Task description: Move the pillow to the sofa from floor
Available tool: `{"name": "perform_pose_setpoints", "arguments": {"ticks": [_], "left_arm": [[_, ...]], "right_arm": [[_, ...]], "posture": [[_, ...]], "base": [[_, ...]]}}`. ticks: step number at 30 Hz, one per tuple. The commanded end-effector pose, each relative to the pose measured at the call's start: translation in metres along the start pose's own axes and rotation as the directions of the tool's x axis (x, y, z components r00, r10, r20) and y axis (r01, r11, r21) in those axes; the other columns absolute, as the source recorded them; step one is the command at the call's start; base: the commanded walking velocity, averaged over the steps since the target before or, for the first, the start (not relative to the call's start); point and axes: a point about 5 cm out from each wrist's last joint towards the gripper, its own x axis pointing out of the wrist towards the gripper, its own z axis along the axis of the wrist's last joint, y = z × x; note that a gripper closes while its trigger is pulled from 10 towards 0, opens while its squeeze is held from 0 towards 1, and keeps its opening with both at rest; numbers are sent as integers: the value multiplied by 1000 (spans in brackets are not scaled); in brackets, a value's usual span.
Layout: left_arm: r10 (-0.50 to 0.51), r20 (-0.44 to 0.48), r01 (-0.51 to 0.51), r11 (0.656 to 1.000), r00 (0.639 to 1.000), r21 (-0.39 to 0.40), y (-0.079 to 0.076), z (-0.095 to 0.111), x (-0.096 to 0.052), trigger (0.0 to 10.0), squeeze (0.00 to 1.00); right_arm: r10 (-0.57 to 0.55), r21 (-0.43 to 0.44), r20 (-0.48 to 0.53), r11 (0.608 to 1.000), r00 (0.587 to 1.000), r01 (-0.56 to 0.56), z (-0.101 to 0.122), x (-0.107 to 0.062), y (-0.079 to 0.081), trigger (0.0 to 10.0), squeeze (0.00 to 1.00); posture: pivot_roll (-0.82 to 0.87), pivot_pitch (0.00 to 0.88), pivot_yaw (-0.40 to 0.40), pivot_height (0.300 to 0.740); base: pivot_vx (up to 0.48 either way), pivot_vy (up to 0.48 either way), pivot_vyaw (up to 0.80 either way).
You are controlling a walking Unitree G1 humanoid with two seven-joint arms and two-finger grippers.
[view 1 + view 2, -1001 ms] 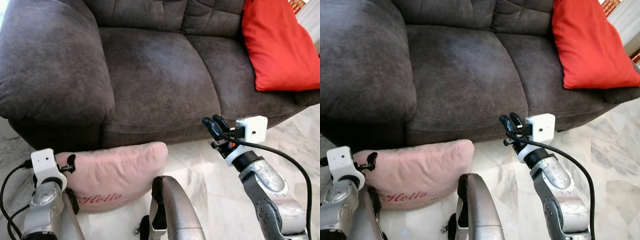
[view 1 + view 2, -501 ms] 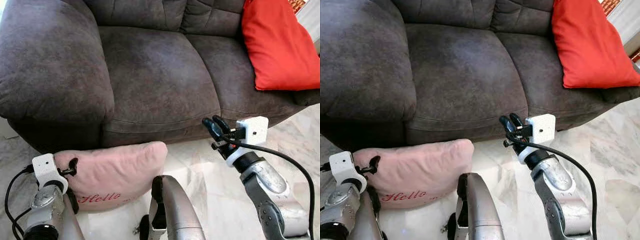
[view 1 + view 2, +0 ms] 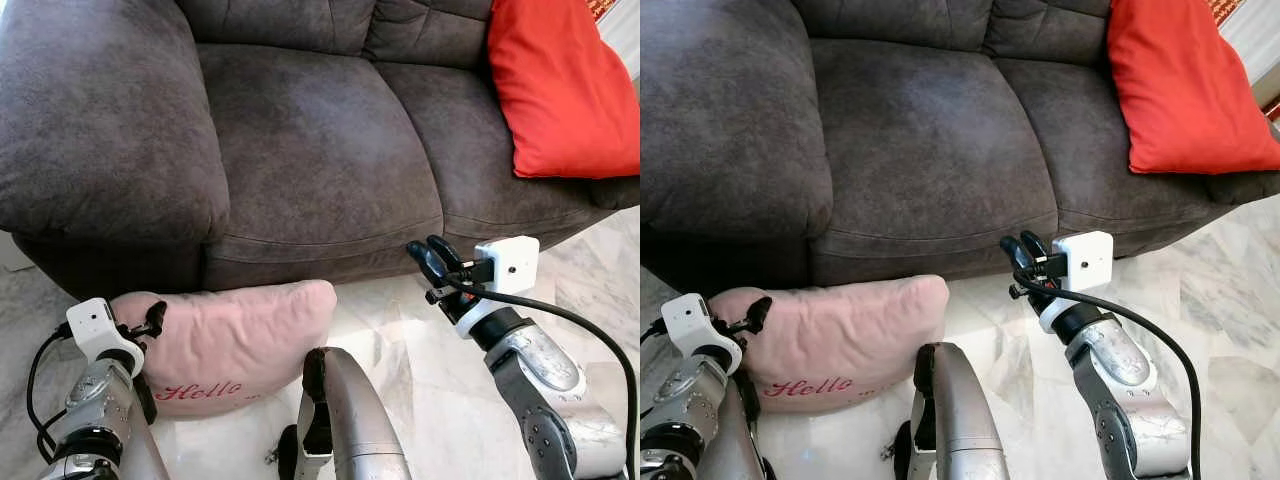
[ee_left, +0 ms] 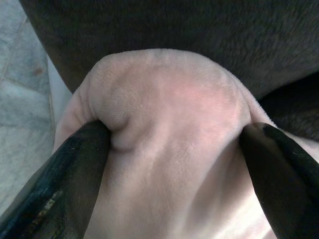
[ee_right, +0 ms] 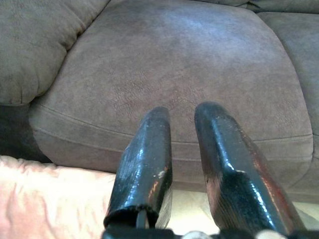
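Between the fingers of the left gripper [image 4: 174, 144], a corner of the pink pillow [image 3: 235, 335] is being pinched on the floor below the sofa [image 3: 310, 140], unlifted, while the right gripper [image 3: 433, 262], fingers nearly together, is being held empty beside it.

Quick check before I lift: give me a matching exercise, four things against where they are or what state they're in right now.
Things:
1. pink pillow
2. red pillow
3. left end effector
4. right end effector

States:
A. in the air in front of the sofa seat, holding nothing
B. leaning on the sofa's right end
C. on the floor against the sofa front
D. fingers pressed into a pillow corner

Pairs: 1-C, 2-B, 3-D, 4-A
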Motion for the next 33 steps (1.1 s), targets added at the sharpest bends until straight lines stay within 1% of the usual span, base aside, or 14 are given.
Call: {"name": "perform_pose_setpoints", "arguments": {"ticks": [1,2,3,4,13,22,33], "left_arm": [[-24,-119,27,999,993,25,-9,-27,-4,9765,0],[-24,-119,27,999,993,25,-9,-27,-4,9765,0],[-11,-145,20,998,989,59,-9,-31,-5,3176,0],[-10,-154,21,997,988,70,-9,-33,-5,0,0],[-17,-166,31,996,986,81,-14,-39,-6,0,0],[-12,-146,24,997,989,77,-15,-34,-3,0,0],[-24,-143,38,995,989,95,-14,-40,-7,0,0]], "right_arm": [[-23,-19,-5,1000,1000,23,3,-7,-7,10000,0],[-23,-19,-5,1000,1000,23,3,-7,-7,10000,0],[-24,-22,-8,999,1000,24,3,-7,-8,10000,0],[-24,-24,-11,999,1000,24,3,-8,-8,10000,0],[-23,-36,-19,999,1000,22,5,-10,-10,10000,0],[-18,-39,-25,999,1000,17,5,-8,-10,10000,0],[-18,-33,-26,999,1000,17,3,-7,-10,10000,0]], "posture": [[-88,238,-368,502],[-88,238,-368,502],[-88,238,-370,502],[-90,238,-371,502],[-103,240,-381,502],[-94,235,-386,502],[-83,235,-382,502]], "base": [[0,0,0],[0,0,0],[0,0,0],[0,0,0],[0,0,0],[0,0,0],[0,0,0]]}}
